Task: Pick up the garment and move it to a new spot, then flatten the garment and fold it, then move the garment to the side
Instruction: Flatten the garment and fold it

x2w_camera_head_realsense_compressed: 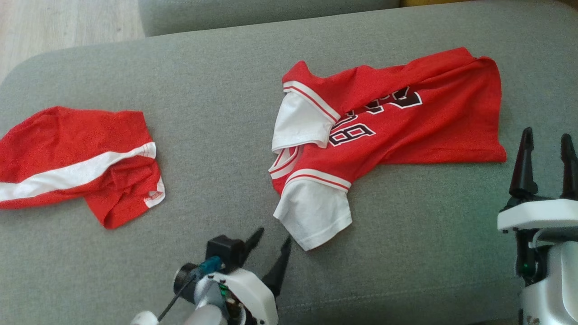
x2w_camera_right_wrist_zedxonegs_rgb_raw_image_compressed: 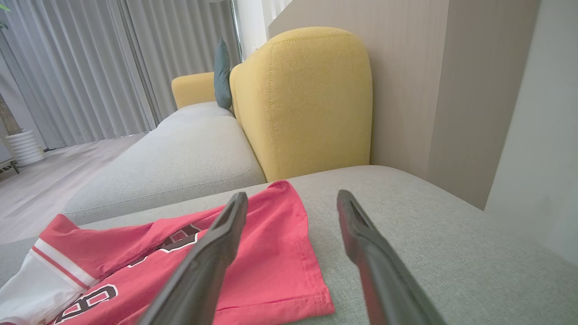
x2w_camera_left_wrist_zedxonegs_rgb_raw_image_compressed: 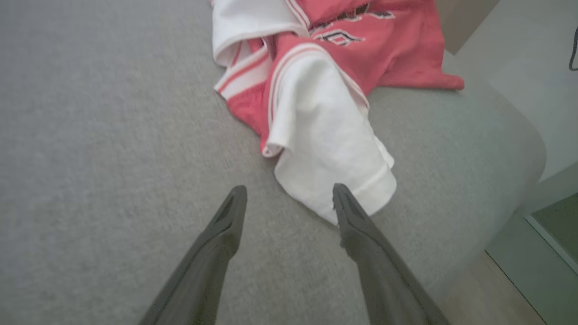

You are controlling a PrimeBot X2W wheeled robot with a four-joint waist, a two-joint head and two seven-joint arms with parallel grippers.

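The garment, a red jersey [x2w_camera_head_realsense_compressed: 406,131] with white sleeves and dark numbers, lies rumpled and partly folded over itself on the grey cushion [x2w_camera_head_realsense_compressed: 203,90], right of centre. My left gripper [x2w_camera_head_realsense_compressed: 274,234] is open just short of the near white sleeve [x2w_camera_head_realsense_compressed: 314,216]. In the left wrist view, the left gripper [x2w_camera_left_wrist_zedxonegs_rgb_raw_image_compressed: 289,187] holds nothing, and its right fingertip is at the hem of that sleeve [x2w_camera_left_wrist_zedxonegs_rgb_raw_image_compressed: 325,135]. My right gripper [x2w_camera_head_realsense_compressed: 547,133] stands open and empty by the jersey's right hem. The right wrist view shows the right gripper [x2w_camera_right_wrist_zedxonegs_rgb_raw_image_compressed: 291,194] above the red hem [x2w_camera_right_wrist_zedxonegs_rgb_raw_image_compressed: 271,253].
Red shorts [x2w_camera_head_realsense_compressed: 67,153] with a white stripe lie bunched at the cushion's left end. Another grey cushion [x2w_camera_head_realsense_compressed: 253,13] sits behind, with wooden floor [x2w_camera_head_realsense_compressed: 54,27] at the far left. A yellow sofa arm [x2w_camera_right_wrist_zedxonegs_rgb_raw_image_compressed: 307,99] and a wall [x2w_camera_right_wrist_zedxonegs_rgb_raw_image_compressed: 533,135] stand beyond the cushion's right end.
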